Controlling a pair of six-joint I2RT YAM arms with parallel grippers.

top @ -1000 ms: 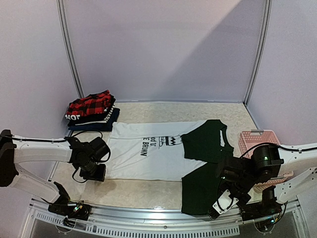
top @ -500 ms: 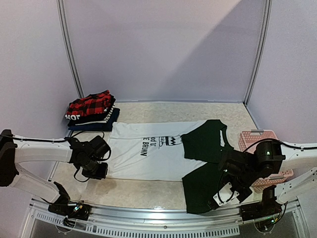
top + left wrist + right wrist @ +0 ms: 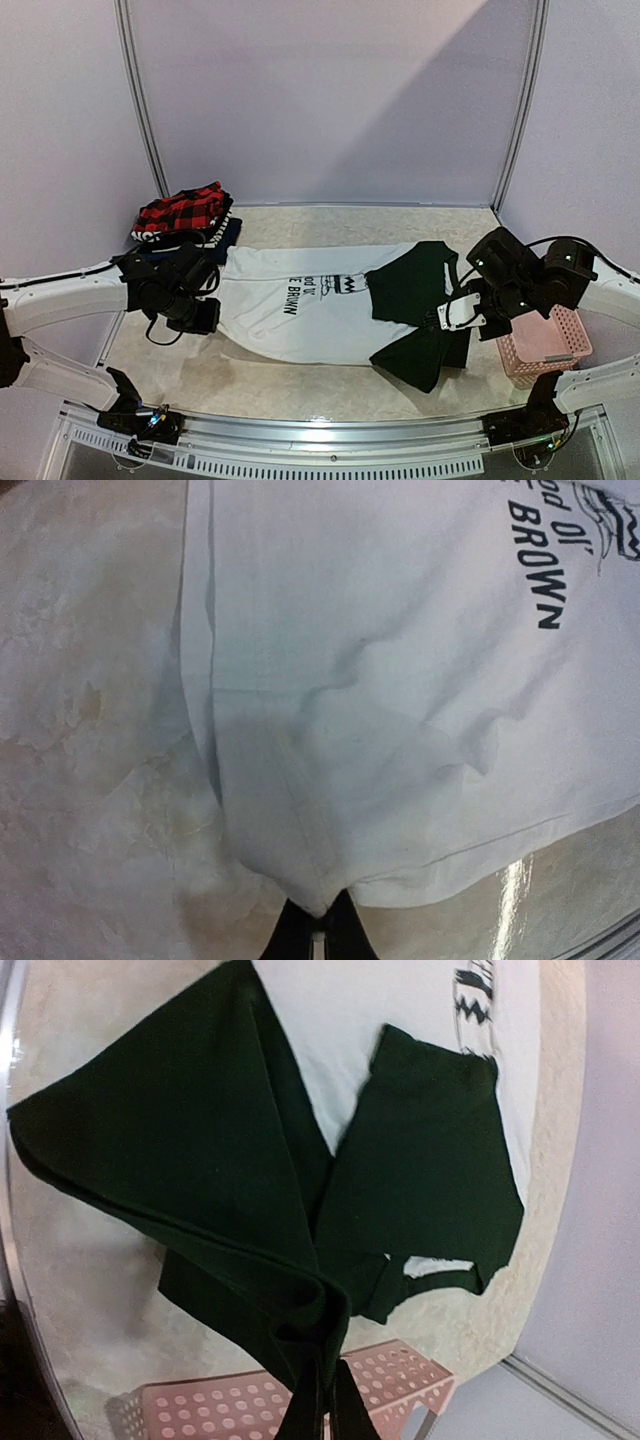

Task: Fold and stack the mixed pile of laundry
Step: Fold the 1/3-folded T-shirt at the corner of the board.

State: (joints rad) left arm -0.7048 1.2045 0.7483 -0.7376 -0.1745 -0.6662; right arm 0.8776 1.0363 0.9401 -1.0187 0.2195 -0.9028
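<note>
Two thin pinches: white tee hem (image 3: 300,865) clamped in left end effector (image 3: 318,920), dark sleeve (image 3: 190,1170) in right end effector (image 3: 318,1375). Could slip, skewing the fold.

The tee (image 3: 300,310) lies spread across the middle of the top view, hem at the left and sleeves at the right. It is white with a black print ending in "BROWN". Its upper dark sleeve (image 3: 412,282) lies flat, folded in over the body. The lower sleeve (image 3: 425,350) is bunched and held up at lower right, hanging in folds. The lower-left hem corner (image 3: 300,880) is pinched, puckering the cloth. At upper left a red-and-black plaid shirt (image 3: 180,212) sits folded on top of dark folded clothes (image 3: 195,245), just beside the hem.
</note>
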